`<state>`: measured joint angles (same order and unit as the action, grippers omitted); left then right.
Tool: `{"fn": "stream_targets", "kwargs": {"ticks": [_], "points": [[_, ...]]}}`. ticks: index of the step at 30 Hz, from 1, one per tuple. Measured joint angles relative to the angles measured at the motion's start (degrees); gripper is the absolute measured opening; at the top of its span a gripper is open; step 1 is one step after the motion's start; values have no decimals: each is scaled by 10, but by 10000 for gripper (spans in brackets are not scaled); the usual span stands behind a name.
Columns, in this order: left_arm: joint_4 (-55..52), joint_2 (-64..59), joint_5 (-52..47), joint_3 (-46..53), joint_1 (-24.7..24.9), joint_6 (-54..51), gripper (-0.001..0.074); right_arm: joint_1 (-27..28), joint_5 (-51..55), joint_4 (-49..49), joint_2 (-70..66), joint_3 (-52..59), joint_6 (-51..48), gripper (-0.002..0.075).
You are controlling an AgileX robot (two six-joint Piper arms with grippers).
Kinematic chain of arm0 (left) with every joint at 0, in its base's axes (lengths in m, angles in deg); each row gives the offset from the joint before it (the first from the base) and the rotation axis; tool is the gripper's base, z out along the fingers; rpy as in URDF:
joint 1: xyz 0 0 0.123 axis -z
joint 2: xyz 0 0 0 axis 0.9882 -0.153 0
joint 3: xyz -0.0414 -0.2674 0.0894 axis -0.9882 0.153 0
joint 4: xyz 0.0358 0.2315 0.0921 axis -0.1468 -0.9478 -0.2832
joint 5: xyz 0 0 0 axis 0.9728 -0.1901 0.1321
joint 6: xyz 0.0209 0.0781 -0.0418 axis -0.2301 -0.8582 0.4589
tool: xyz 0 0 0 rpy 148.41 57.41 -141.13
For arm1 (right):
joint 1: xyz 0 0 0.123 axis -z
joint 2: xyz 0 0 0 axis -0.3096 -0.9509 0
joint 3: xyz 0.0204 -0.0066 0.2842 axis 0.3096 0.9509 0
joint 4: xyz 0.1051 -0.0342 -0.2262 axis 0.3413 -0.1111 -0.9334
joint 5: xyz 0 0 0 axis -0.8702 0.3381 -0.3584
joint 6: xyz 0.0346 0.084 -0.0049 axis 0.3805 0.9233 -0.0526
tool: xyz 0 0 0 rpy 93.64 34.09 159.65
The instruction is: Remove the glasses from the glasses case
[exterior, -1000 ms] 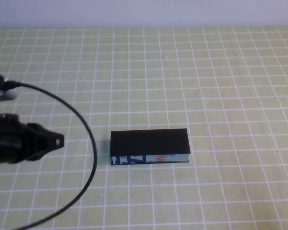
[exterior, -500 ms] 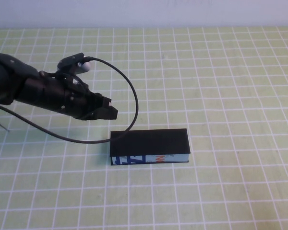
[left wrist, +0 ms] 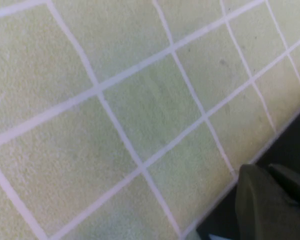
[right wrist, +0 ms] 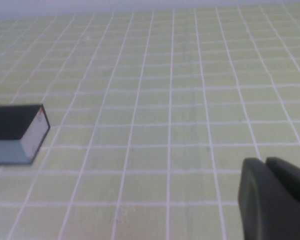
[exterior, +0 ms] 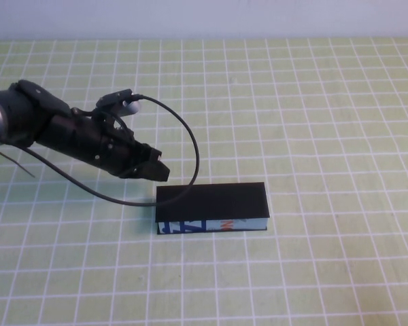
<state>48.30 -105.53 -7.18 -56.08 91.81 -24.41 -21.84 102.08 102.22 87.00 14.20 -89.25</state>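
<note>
The glasses case (exterior: 212, 208) lies flat on the green checked table mat (exterior: 313, 122), near the middle, with its black lid shut and its light-blue side facing the robot. The glasses cannot be seen. The left gripper (exterior: 155, 170) reaches in from the left and hangs just beside the case's back left corner. I cannot tell if it touches the case. A black cable (exterior: 183, 132) loops over the left arm. The right gripper (right wrist: 272, 200) stays far off to the case's right, high over the mat.
</note>
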Motion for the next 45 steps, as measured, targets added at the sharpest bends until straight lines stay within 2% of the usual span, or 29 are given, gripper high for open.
{"fn": "stream_targets", "kwargs": {"ticks": [3,8,14,19,24,32,36,39,45], "points": [[-18,0,-6,0,0,6,-4,0,-43,42,0,0,0,-18],[-32,-7,-12,-1,0,16,-4,0,-97,204,0,0,0,-18],[-37,-20,-18,-1,0,17,-4,0,-132,319,0,0,0,-18],[-37,-20,-16,-1,0,19,-4,1,-20,361,-48,-63,0,-18],[-37,-20,-16,-1,0,20,-4,1,141,311,-206,-177,-13,-18],[-37,-20,-12,-1,0,20,-4,-5,281,286,-515,-368,-179,-18],[-37,-20,-11,-1,0,20,-4,-65,289,283,-643,-461,-201,-17],[-37,-20,-11,-1,0,20,-4,-148,268,256,-734,-531,-199,-17],[-37,-20,-11,-1,0,20,-4,-318,245,99,-878,-647,-221,-17]]}}
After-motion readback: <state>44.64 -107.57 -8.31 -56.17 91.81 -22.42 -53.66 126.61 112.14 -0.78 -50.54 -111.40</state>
